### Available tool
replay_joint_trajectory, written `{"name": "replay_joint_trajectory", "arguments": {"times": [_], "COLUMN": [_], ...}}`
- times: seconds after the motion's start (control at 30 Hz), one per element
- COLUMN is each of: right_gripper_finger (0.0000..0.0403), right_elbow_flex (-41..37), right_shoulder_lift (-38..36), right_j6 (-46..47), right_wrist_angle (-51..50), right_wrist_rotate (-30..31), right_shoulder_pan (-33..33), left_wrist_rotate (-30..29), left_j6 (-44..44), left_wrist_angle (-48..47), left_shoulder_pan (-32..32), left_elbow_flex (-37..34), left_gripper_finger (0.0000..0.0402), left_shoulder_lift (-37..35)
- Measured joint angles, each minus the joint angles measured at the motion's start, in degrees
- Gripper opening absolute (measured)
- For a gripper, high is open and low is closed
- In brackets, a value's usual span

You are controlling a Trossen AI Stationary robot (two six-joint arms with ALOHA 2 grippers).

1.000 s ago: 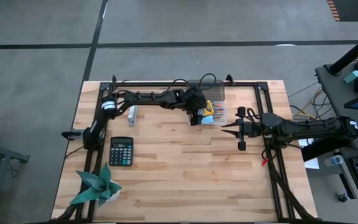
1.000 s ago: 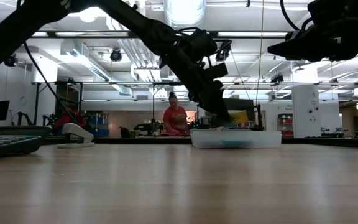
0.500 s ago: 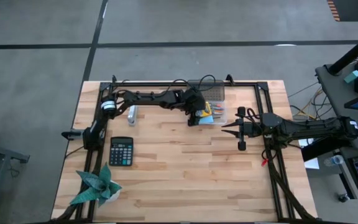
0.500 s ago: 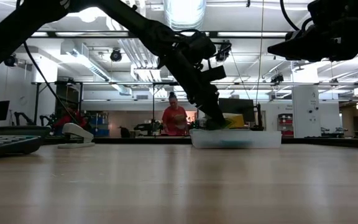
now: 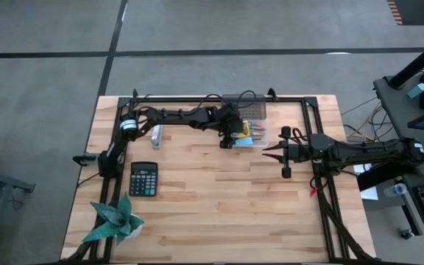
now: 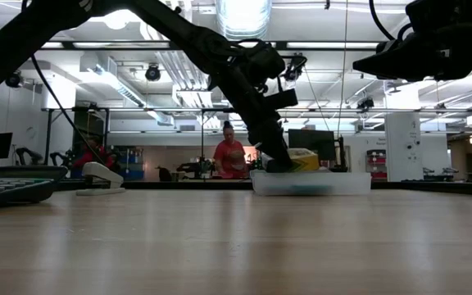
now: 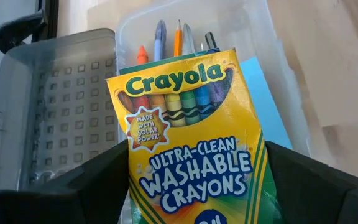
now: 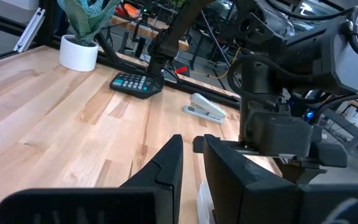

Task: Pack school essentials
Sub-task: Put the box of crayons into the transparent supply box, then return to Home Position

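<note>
Holding crayon box in left hand, I hover over clear bin at table far edge — pens already inside. Risk: box tilts, snags rim, tips out. Right hand narrow, empty, waiting beside bin.

Change: my left gripper with the crayon box has shifted from the bin's middle toward its left end and sunk lower, the box now less raised above the rim in the low view.
</note>
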Motion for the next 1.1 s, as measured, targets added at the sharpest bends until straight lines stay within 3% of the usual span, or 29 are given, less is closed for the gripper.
{"name": "replay_joint_trajectory", "arguments": {"times": [0.5, 1.1], "right_gripper_finger": [0.0054, 0.0054], "right_elbow_flex": [0.0, 0.0], "right_shoulder_lift": [0.0, 0.0], "right_j6": [-0.1, -0.5], "right_wrist_angle": [0.0, -0.5], "right_wrist_rotate": [0.0, 0.0], "right_shoulder_pan": [0.0, 0.0], "left_wrist_rotate": [-0.5, -3.0], "left_j6": [0.1, -0.5], "left_wrist_angle": [0.9, 0.4], "left_shoulder_pan": [-0.9, -3.0], "left_elbow_flex": [0.0, 0.0], "left_gripper_finger": [0.0351, 0.0353], "left_shoulder_lift": [0.0, -2.6]}}
